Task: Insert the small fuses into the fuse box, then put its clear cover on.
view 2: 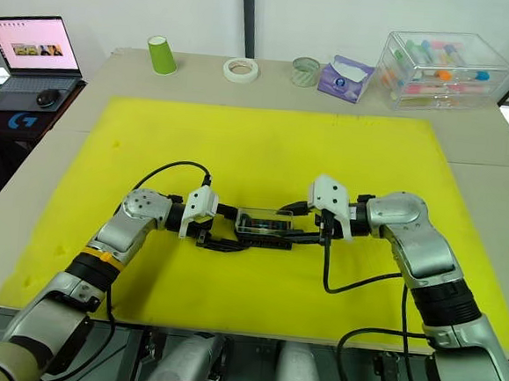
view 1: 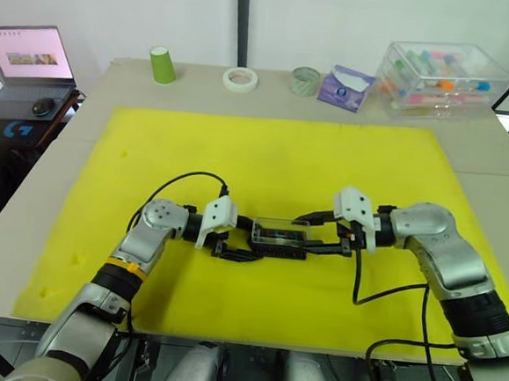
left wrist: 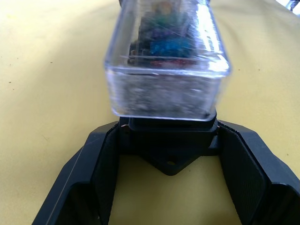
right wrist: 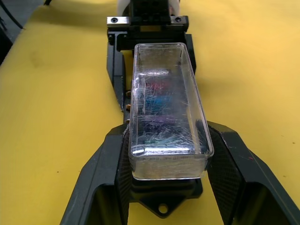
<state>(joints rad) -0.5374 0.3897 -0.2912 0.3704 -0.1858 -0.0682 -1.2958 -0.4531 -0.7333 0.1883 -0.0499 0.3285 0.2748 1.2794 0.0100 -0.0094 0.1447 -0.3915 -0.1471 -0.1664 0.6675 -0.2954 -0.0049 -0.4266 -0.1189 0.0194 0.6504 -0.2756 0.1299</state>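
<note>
Nearest the head camera, both arms reach in over the near edge of the tabletop and meet at the middle of the yellow mat (view 1: 267, 147), where the fuse box (view 2: 266, 234) lies lengthwise between the two hands. Its clear cover (right wrist: 166, 110) is held just above the black block, and through the scratched plastic the small fuses (right wrist: 157, 101) show as red, blue, purple and teal shapes standing in the slots, so the inserting looks done and the step in hand is, by my judgement, the seating of the cover. It is not yet seated; in the left wrist view the cover's end overhangs the black base a little. The left hand (view 1: 232, 250) straddles one end of the box with its fingers (left wrist: 243, 164) clamped on the base. The right hand (right wrist: 164, 187) is at the other end, its fingers (right wrist: 225, 164) gripping the clear cover. The next move probably calls for a steady hold on the block from one side while the other presses the cover straight down, evenly, so it does not tip or slide off. Along the far edge of the tabletop stand a green cup (view 1: 163, 64), a tape roll (view 1: 240, 79) and a large clear bin (view 1: 440, 77), well apart from the work.
</note>
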